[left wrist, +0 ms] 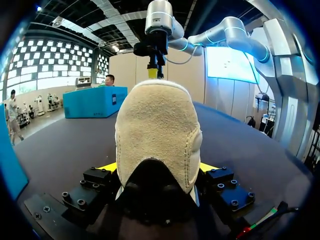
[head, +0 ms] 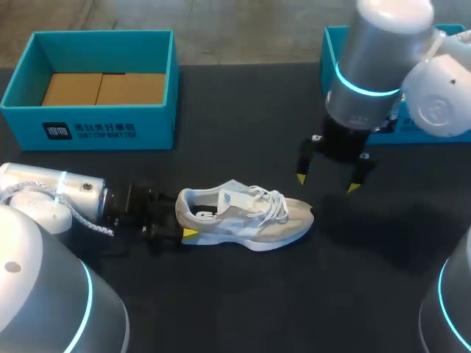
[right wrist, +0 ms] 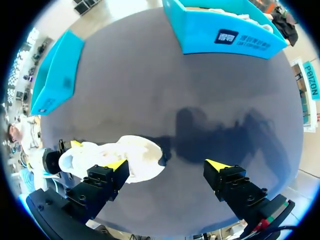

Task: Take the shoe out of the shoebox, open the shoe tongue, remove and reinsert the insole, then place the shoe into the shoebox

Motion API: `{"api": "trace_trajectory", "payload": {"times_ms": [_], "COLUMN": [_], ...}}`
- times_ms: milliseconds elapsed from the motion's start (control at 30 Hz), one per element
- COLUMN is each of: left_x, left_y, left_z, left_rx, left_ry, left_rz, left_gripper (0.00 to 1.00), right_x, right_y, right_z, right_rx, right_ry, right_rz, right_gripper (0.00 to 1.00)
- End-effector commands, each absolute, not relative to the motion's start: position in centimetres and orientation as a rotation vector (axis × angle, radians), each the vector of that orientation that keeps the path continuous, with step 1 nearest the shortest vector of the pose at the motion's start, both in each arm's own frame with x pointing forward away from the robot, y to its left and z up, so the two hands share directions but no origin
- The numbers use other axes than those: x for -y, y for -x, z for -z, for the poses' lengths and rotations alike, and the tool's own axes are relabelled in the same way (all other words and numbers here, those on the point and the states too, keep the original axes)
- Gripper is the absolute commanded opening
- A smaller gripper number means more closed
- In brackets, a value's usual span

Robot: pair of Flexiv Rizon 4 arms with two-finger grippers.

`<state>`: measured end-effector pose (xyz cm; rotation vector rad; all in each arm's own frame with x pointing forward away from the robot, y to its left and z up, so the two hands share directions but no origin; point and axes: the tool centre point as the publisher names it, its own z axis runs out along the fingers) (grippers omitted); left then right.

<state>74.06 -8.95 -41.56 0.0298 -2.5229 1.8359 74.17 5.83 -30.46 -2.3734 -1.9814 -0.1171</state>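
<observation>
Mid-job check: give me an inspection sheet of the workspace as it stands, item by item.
Surface: dark table, the right arm's shadow on it.
Job's things: white shoe out of the box, on its sole mid-table; open blue shoebox at far left, no shoe inside; second box at far right, partly hidden by the right arm.
Clutter: nothing seen.
Grippers: left gripper shut on the shoe's heel; right gripper open, raised beyond the toe, touching nothing.
Cables: sleeved cable along the left wrist, off the shoe.
Surroundings: nothing seen reaching over the table.
</observation>
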Motion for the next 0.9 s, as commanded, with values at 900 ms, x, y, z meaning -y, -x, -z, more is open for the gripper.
{"api": "trace_trajectory", "payload": {"times_ms": [900], "left_x": [8.9], "left_y": [-73.8], "left_z": [41.8], "left_rx": [2.524], "left_ry": [-0.031], "left_rz": [-1.838], "left_gripper": [0.0], "right_x": [-12.0], "right_y": [-73.2], "right_z": [28.1], "right_rx": [2.072], "right_ry": [2.409], "right_rz": [0.049], "right_gripper": [1.0]}}
